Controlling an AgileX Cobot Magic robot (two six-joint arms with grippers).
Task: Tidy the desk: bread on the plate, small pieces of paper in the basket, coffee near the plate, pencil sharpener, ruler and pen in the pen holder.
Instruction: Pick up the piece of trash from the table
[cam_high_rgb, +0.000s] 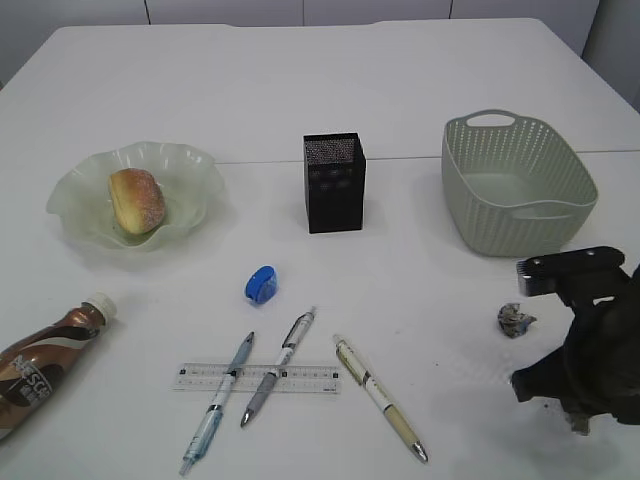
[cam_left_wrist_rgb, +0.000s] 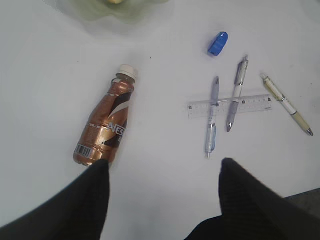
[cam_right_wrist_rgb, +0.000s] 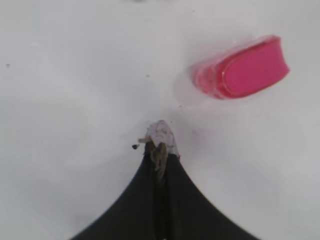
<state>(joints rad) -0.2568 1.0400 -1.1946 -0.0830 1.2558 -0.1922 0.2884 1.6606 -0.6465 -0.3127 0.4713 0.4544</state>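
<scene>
My right gripper (cam_right_wrist_rgb: 160, 150) is shut on a small scrap of paper (cam_right_wrist_rgb: 163, 132) just above the desk (cam_high_rgb: 420, 70); in the exterior view it hangs at the front right (cam_high_rgb: 580, 420). Another crumpled paper (cam_high_rgb: 516, 320) lies near it. My left gripper (cam_left_wrist_rgb: 165, 165) is open, its fingers high above the desk and the lying coffee (cam_left_wrist_rgb: 106, 125) (cam_high_rgb: 45, 365). The bread (cam_high_rgb: 137, 200) sits on the plate (cam_high_rgb: 190, 165). The blue pencil sharpener (cam_high_rgb: 261, 285), the ruler (cam_high_rgb: 300, 379) and three pens (cam_high_rgb: 380, 397) lie in front of the pen holder (cam_high_rgb: 334, 183).
The basket (cam_high_rgb: 515, 185) stands at the back right, behind my right arm. A pink plastic piece (cam_right_wrist_rgb: 242, 67) lies on the desk just beyond my right fingertips. Two of the pens cross over the ruler.
</scene>
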